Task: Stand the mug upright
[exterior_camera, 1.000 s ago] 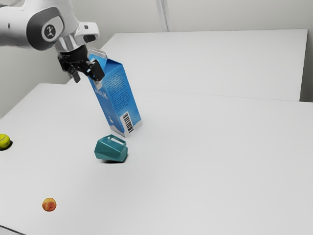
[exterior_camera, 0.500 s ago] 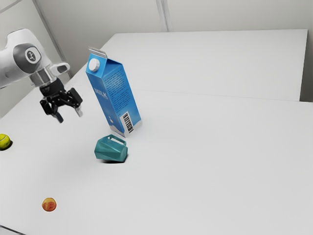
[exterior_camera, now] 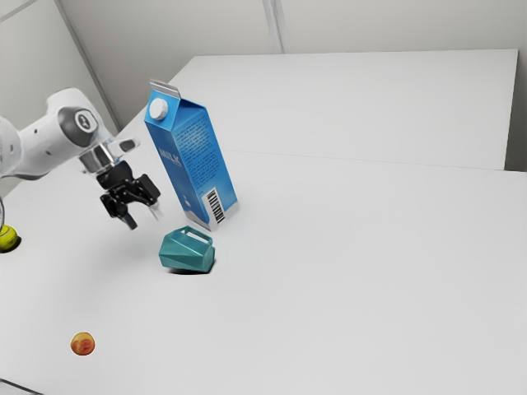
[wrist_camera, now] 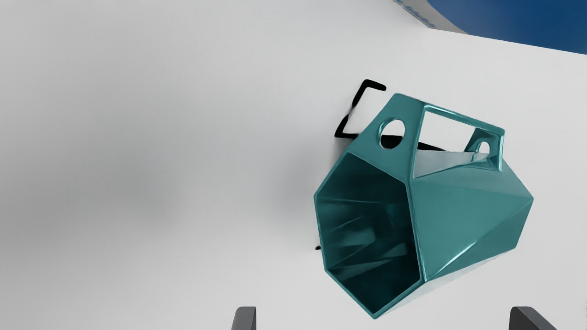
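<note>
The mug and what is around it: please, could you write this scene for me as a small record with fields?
mug: teal, faceted, lying on its side
mug opening: faces sideways, dark inside visible in the wrist view
handle: angular, with an open gap
gripper: near the mug, not holding it
jaws: apart, nothing gripped
carton: blue, marked MILK, beside the mug
ball: yellow-green, at the exterior view's left edge
small round thing: orange, apart from the mug
surface: white table
task state: mug not upright

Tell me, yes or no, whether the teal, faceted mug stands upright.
No, the mug lies on its side, its open mouth facing sideways.
</note>
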